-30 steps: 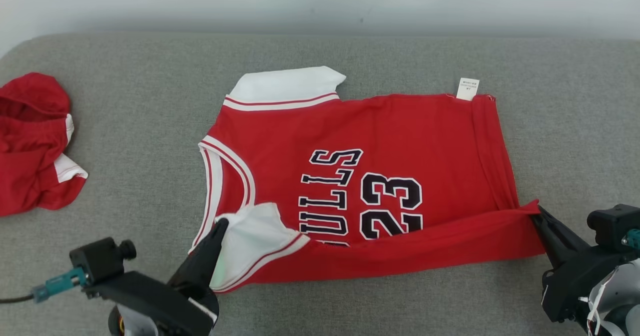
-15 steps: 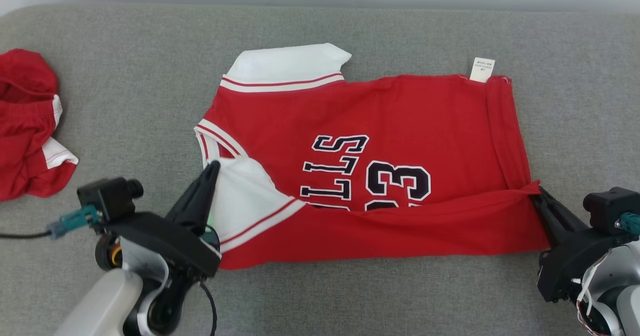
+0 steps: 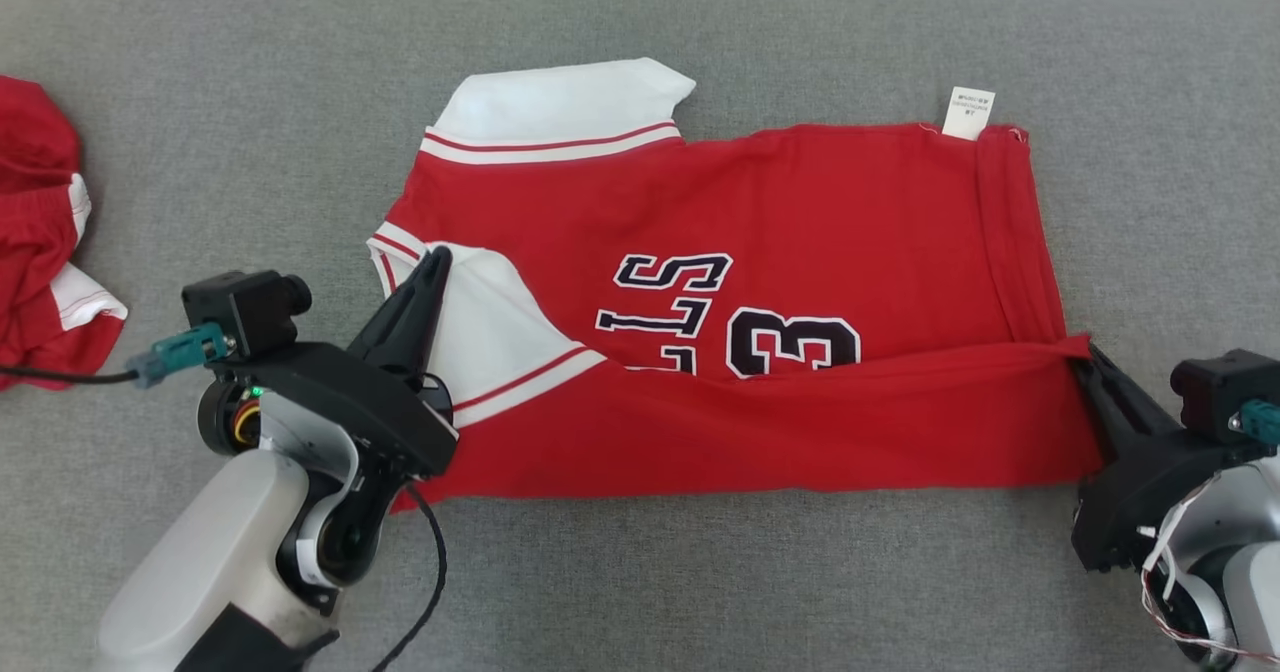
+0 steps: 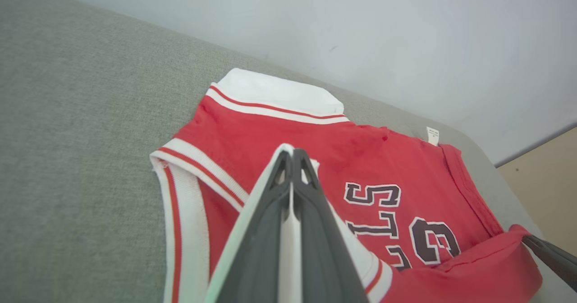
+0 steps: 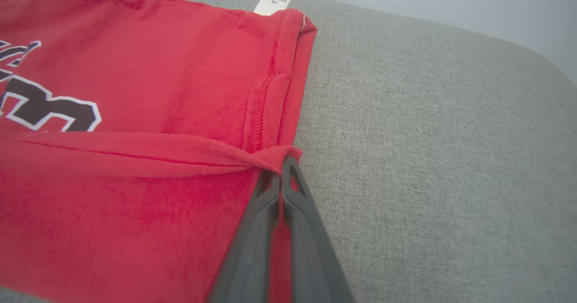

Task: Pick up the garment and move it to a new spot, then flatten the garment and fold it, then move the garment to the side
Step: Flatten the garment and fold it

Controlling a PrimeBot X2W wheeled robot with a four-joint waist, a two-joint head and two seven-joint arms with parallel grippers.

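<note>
**Near edge of the red jersey (image 3: 800, 212) lapped over its front**

The red jersey lies across the middle of the grey upholstered surface (image 3: 200, 102), collar end toward the left edge and hem toward the right. Its near long edge is folded up over the lower part of the lettering and number. The left pincer (image 3: 437, 255), pressed together, pinches the white armhole flap. The right pincer (image 3: 1085, 352), also pressed together, pinches the red hem corner. A white label (image 3: 968, 112) sticks out at the far hem corner. A crumpled red cloth (image 3: 35, 242) lies at the left edge.
</note>
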